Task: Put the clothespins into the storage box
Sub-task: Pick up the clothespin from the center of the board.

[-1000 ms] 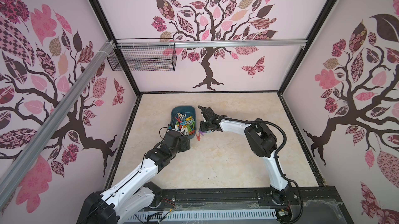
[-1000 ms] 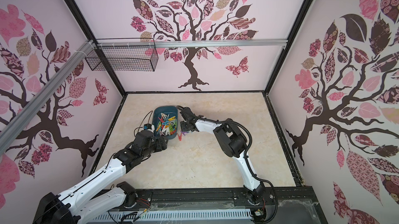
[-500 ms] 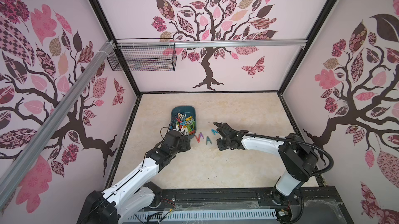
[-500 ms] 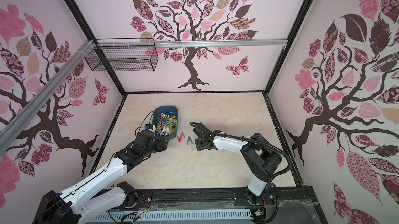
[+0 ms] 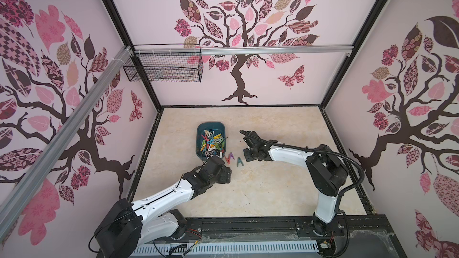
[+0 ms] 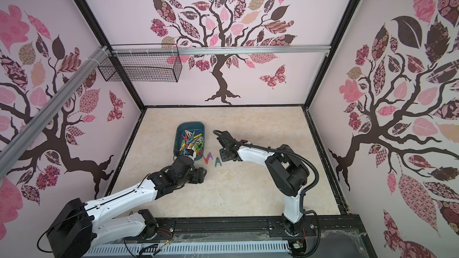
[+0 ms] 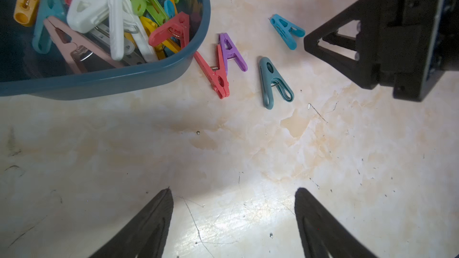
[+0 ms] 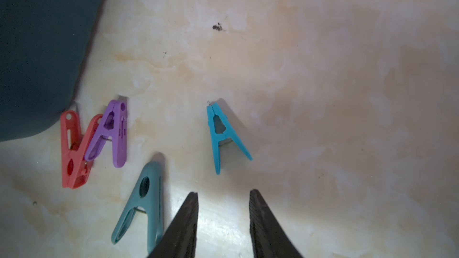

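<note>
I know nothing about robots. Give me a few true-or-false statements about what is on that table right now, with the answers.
1. Four clothespins lie on the table outside the storage box. True: a red clothespin, a purple clothespin, a grey-teal clothespin and a blue clothespin.
2. The storage box is empty. False: it holds many mixed-colour clothespins.
3. The red clothespin touches the purple clothespin. True.
4. The jaws of the right arm grip the blue clothespin. False: they stand apart, empty; it lies on the table.
5. The jaws of the left arm stand wide apart, holding nothing. True.
</note>
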Tool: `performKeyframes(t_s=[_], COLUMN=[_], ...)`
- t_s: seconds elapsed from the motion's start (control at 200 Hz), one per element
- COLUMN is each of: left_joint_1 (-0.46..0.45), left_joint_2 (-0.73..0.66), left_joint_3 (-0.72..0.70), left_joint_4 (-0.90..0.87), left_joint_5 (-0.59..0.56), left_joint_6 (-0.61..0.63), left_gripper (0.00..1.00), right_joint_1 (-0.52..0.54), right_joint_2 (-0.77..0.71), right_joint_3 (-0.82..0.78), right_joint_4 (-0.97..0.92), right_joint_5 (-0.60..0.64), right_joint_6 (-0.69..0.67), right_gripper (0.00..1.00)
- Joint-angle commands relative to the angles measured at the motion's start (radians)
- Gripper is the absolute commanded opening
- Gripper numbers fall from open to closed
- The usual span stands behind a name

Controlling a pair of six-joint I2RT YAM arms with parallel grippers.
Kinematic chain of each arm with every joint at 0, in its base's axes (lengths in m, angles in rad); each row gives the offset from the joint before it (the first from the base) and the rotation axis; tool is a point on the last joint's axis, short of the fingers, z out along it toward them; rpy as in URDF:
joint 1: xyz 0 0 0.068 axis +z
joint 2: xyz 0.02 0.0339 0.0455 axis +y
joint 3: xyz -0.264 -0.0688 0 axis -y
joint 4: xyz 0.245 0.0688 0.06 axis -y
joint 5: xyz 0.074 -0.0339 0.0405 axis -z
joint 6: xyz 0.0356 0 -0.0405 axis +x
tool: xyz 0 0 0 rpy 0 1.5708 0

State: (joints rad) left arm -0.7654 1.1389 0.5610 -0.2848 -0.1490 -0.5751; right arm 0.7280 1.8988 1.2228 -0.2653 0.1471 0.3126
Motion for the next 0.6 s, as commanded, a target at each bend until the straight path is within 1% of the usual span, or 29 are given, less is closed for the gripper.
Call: performKeyframes(t_s=[0.0, 0.23, 0.35, 0.44, 0.505, 0.595], left_joint_1=[-0.003, -0.002, -0.003, -0.003, -0.002, 0.028], left_joint_2=[0.0, -0.031, -0.041, -0.046, -0.061, -0.111], left_joint_3=[-0.007, -0.006, -0.009, -0.003, 0.0, 0.012], left_joint_4=[0.022, -0.002, -0.004, -0.01, -0.021, -0.059], left_joint_5=[-0.013, -0.036, -0.046, -0.061, -0.084, -0.101], left_joint_6=[0.006, 0.012, 0.008, 0.001, 0.002, -0.002], left_gripper=[0.81, 0.82, 0.82, 0.82, 0.82, 0.83], right_joint_1=[0.003, 0.003, 0.002, 0.002, 0.002, 0.004], right_joint_2=[0.072, 0.158, 0.179, 0.193, 0.187, 0.141], right_joint_3=[0.066, 0.12, 0.137, 0.15, 0.161, 0.164], right_joint_4=[-0.012, -0.016, -0.014, -0.019, -0.033, -0.038], right_joint_5=[0.006, 0.011, 0.011, 0.011, 0.013, 0.01], right_joint_6=[-0.022, -0.022, -0.018, -0.022, -0.025, -0.03], right_gripper=[0.37, 0.31, 0.24, 0.17, 0.11, 0.09])
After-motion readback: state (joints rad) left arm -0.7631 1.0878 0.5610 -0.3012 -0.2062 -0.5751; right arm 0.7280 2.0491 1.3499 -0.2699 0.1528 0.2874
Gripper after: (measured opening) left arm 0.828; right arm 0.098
